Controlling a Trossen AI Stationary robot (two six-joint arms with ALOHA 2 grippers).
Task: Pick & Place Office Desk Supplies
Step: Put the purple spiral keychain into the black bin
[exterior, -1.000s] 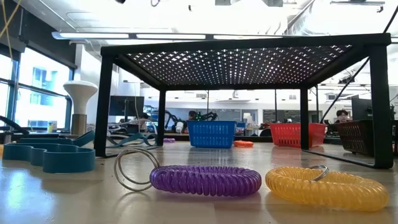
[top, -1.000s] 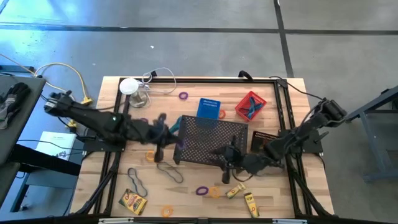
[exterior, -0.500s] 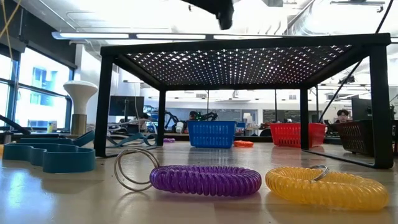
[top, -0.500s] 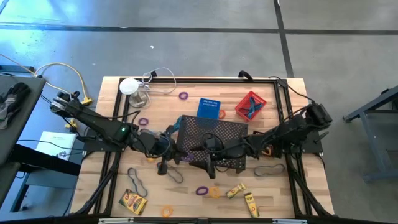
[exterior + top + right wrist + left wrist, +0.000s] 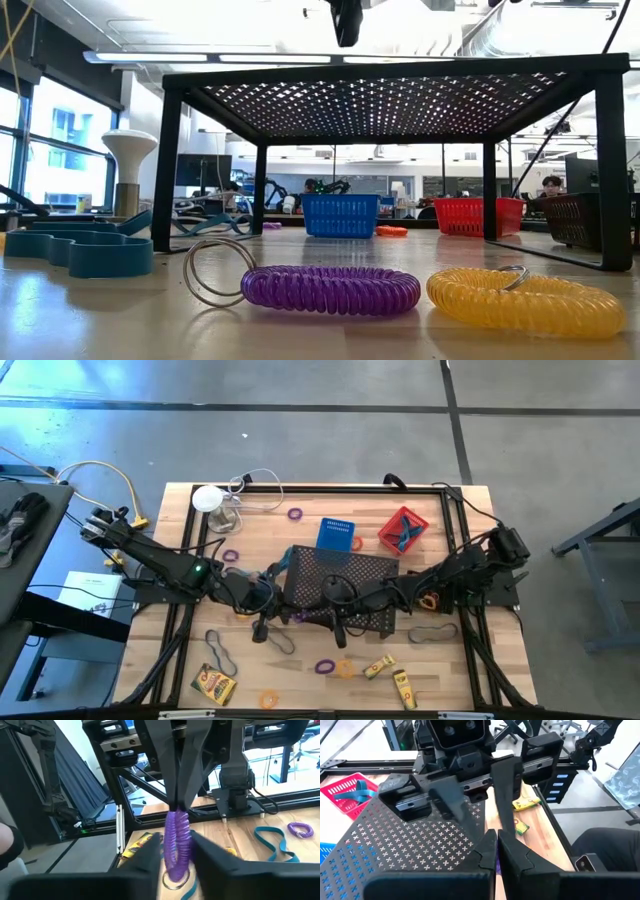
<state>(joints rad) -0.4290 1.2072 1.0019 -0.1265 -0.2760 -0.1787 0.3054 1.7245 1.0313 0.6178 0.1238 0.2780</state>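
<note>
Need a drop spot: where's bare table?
Bare: table's front right corner, beyond the yellow boxes; back right, beside the red basket. Crowded: tray's front, where left gripper and right gripper meet, amid rings and bands.

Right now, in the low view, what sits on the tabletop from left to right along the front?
Blue plastic looped piece → bare metal key ring → purple coiled wrist band → yellow coiled wrist band. The ring joins the purple coil's left end; the two coils lie apart.
</note>
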